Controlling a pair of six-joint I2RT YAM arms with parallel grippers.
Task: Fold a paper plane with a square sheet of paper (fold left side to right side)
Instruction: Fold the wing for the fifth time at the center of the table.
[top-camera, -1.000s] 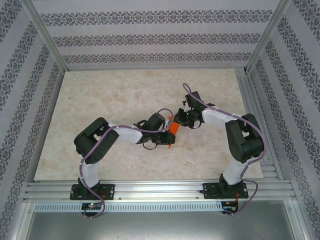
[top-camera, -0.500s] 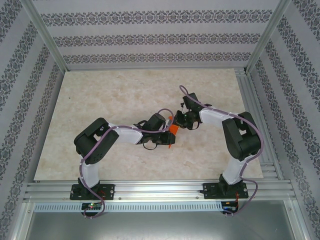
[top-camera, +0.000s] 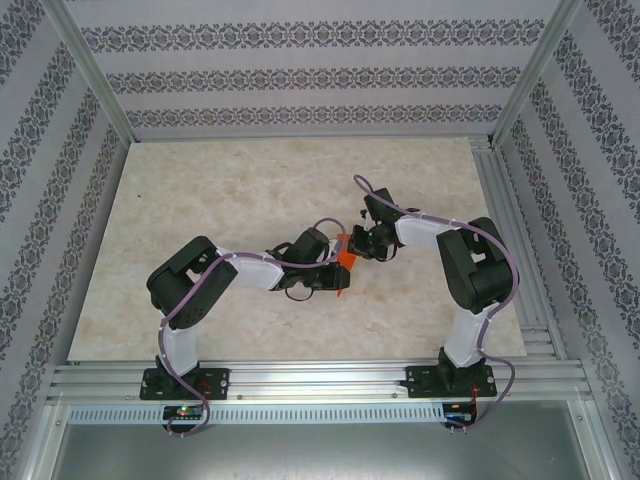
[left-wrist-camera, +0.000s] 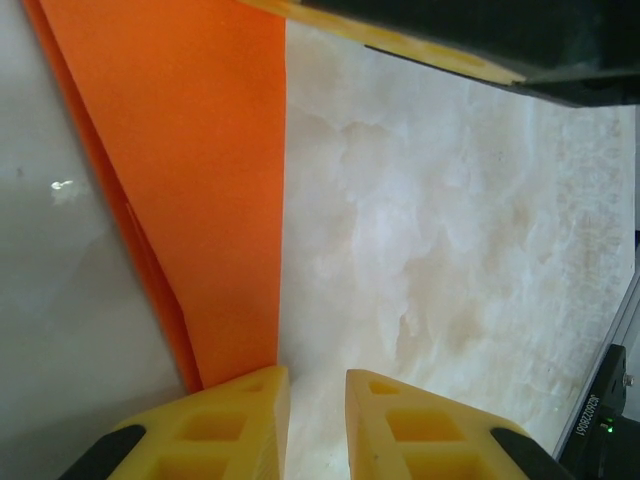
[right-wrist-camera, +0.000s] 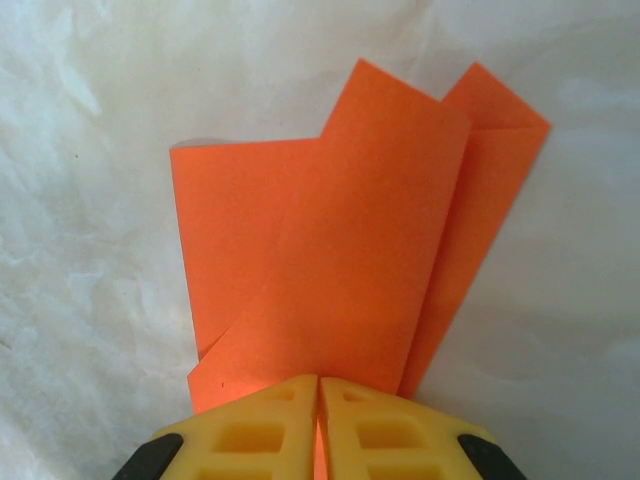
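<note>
Paper (right-wrist-camera: 330, 270): orange, folded into overlapping layers, at mid table (top-camera: 230, 180), between the two grippers.
Right gripper (right-wrist-camera: 318, 420): fingers pressed together on one edge of the paper, with a sliver of orange between them.
Left gripper (left-wrist-camera: 317, 425): narrow gap, nothing in it, bare table visible through it.
Paper vs left gripper: the paper's corner ends right at one fingertip (left-wrist-camera: 250, 395).

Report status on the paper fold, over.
Right gripper shut on orange paper. Left gripper open, paper beside its finger, ungripped. Grippers crowded close together.
</note>
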